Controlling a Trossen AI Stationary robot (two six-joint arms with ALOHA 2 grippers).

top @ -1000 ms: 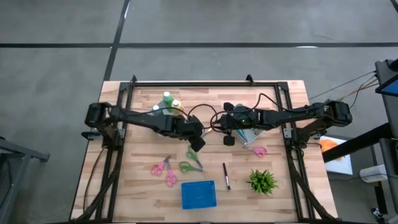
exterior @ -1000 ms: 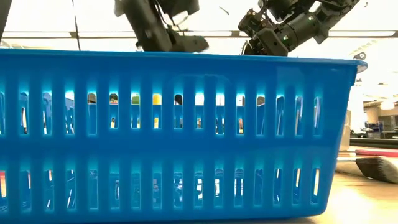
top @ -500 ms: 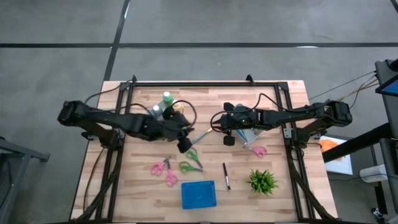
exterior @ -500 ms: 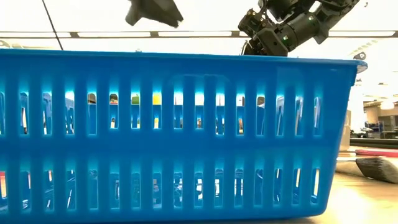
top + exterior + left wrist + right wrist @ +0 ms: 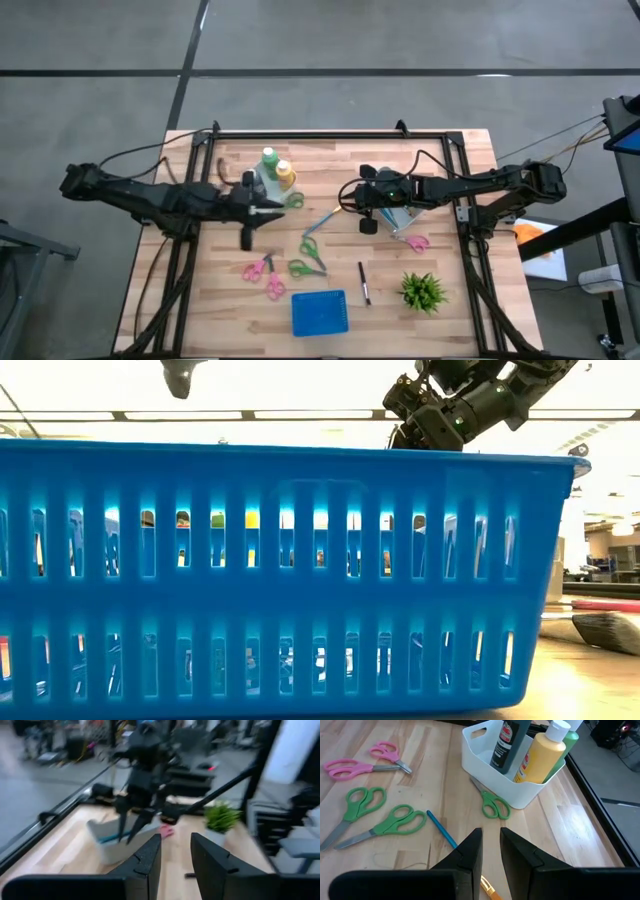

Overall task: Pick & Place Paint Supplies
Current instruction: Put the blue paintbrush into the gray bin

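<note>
Three squeeze bottles, green (image 5: 268, 158), yellow-orange (image 5: 284, 175) and dark (image 5: 509, 742), stand upright in a white bin (image 5: 520, 790) at the far left. A blue-handled brush (image 5: 322, 220) lies flat on the table mid-way; a dark brush (image 5: 364, 283) lies nearer the front. More blue brushes (image 5: 112, 838) stick out of a second white bin (image 5: 107, 851) under my right arm. My left gripper (image 5: 175, 840) hangs beside the bottle bin, open, holding nothing. My right gripper (image 5: 490, 832) hovers over the blue brush's orange tip (image 5: 490, 892), open by a narrow gap.
A blue slotted basket (image 5: 320, 312) stands at the front edge and fills the low view (image 5: 290, 580). Green scissors (image 5: 310, 250) and pink scissors (image 5: 262, 268) lie between bin and basket. A potted plant (image 5: 422, 290) sits front right.
My left gripper has drawn back from the table's middle toward the left edge, rising and tipping up to near level. As it left, the blue brush came into view, lying flat on the table. My right arm has kept still.
</note>
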